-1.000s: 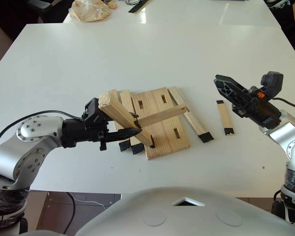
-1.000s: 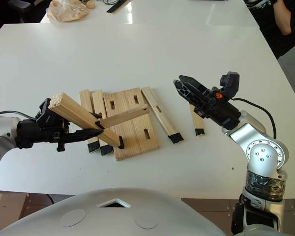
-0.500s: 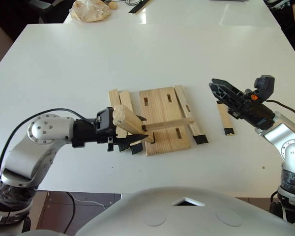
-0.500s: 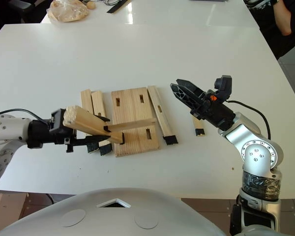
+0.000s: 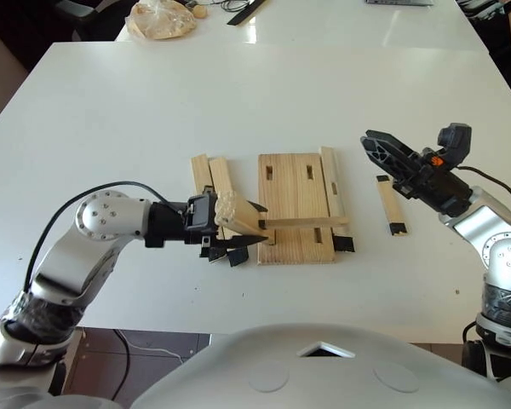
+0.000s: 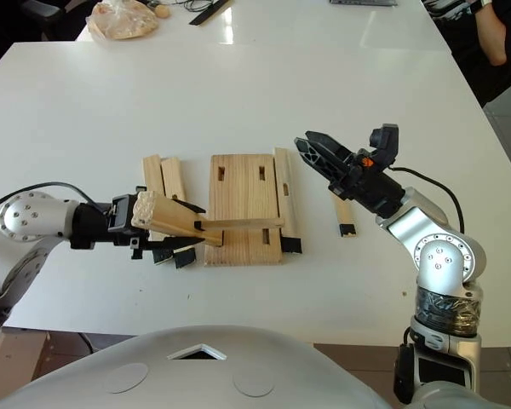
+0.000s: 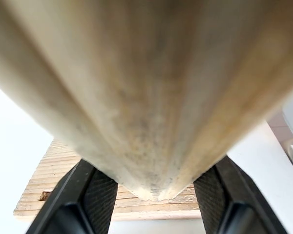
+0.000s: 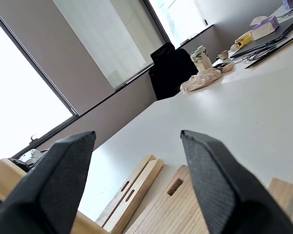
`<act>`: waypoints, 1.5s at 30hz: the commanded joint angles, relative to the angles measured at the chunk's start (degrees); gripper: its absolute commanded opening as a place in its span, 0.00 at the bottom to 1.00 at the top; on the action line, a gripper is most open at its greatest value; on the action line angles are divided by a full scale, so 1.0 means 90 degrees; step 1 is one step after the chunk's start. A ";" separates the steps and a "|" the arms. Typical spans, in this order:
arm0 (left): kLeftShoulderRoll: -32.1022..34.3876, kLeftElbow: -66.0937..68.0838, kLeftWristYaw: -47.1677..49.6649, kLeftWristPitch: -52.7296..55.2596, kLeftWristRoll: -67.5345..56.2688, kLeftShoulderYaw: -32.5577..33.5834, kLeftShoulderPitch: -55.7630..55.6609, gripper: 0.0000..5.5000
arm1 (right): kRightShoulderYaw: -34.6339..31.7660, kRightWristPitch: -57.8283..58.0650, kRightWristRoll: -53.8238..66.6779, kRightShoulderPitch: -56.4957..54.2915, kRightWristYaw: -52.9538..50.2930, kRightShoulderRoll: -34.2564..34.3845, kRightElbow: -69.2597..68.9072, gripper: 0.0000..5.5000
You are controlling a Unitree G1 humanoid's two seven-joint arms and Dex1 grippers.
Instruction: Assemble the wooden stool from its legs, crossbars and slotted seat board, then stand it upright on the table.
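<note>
Leg (image 5: 237,216) in L claw (image 5: 255,225) lower, more upright vs. 1 s ago

A wooden leg (image 7: 146,87) is seen very close, and its pale grain runs toward a narrow end. It is clamped by the left claw (image 7: 155,195), whose two black fingers (image 7: 95,197) are pressed against it, one on each side. Behind the fingers a part of the slotted seat board (image 7: 49,187) is seen, lying flat on the white table (image 7: 14,146). One small dark slot (image 7: 43,196) is noticed near the edge of the board.
</note>
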 commanded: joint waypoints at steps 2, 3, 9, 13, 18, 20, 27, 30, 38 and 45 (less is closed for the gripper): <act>0.0354 0.1111 -0.0293 -0.0023 0.1089 -0.0447 -0.0169 0.37 | -0.0071 -0.0093 -0.0123 0.0019 -0.0038 0.0042 0.0028 0.58; 0.0386 0.1144 -0.0306 -0.0036 0.1065 -0.0440 -0.0181 0.37 | -0.0094 -0.0105 -0.0123 0.0037 -0.0047 0.0051 0.0038 0.58; 0.0527 0.1454 0.0092 -0.0302 0.1634 -0.0471 -0.0140 0.37 | -0.0199 -0.0188 -0.0153 0.0135 -0.0097 0.0079 0.0042 0.58; 0.0887 0.0957 0.0455 -0.0206 0.1746 -0.0033 0.0638 0.50 | -0.0383 -0.0203 -0.0144 0.0269 -0.0059 -0.0027 0.0088 0.58; 0.0851 0.0288 0.1231 0.0526 0.1938 0.0657 0.1408 0.63 | -0.0437 -0.0293 -0.0266 0.0624 -0.0032 -0.0007 -0.0100 0.58; 0.0619 0.0042 0.1697 0.1338 0.1616 0.1159 0.1501 0.63 | -0.0495 -0.0361 -0.0268 0.0816 -0.0091 0.0038 -0.0244 0.58; -0.0318 -0.1506 0.3179 0.4081 0.0562 0.2056 0.2154 0.63 | -0.0681 -0.0620 -0.0278 0.1467 -0.0309 0.0252 -0.0685 0.58; -0.0591 -0.1751 0.3683 0.4836 0.0536 0.2068 0.2507 0.63 | -0.0658 -0.0660 -0.0317 0.1497 -0.0333 0.0260 -0.0736 0.58; -0.1037 -0.2166 0.4401 0.5631 0.0515 0.1919 0.3123 0.63 | -0.0610 -0.0795 -0.0350 0.1703 -0.0379 0.0310 -0.0842 0.58; -0.0303 -0.1170 0.3925 0.5065 0.0852 0.2070 0.2960 0.63 | -0.0528 -0.0928 -0.0466 0.1977 -0.0408 0.0436 -0.0979 0.58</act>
